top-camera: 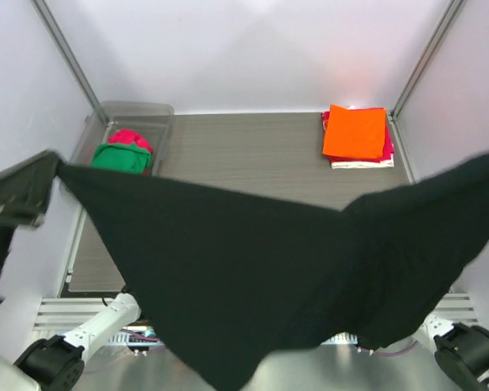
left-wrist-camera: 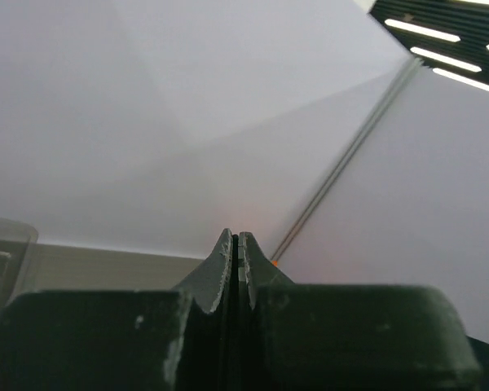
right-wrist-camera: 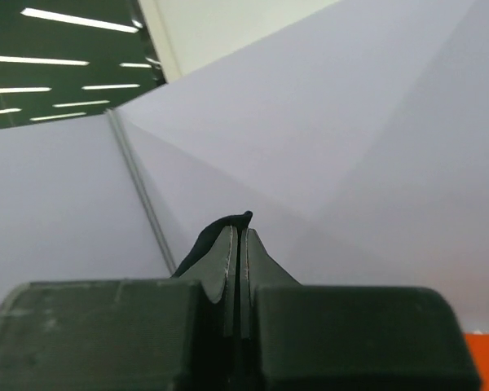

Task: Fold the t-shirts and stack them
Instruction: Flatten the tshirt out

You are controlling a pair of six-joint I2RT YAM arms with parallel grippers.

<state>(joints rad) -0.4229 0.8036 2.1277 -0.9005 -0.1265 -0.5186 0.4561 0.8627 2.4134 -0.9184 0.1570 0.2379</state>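
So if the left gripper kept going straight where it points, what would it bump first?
Most likely the white back wall, near the metal corner post. The left gripper, shut on the black t-shirt, points above the table; nothing else shows ahead, but depth is unclear.

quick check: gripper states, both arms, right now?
Left gripper: closed, pinching one end of the black t-shirt.
Right gripper: closed on the same shirt's other end.

A clear bin [top-camera: 135, 107] (far left) sits on grey table [top-camera: 253, 155].
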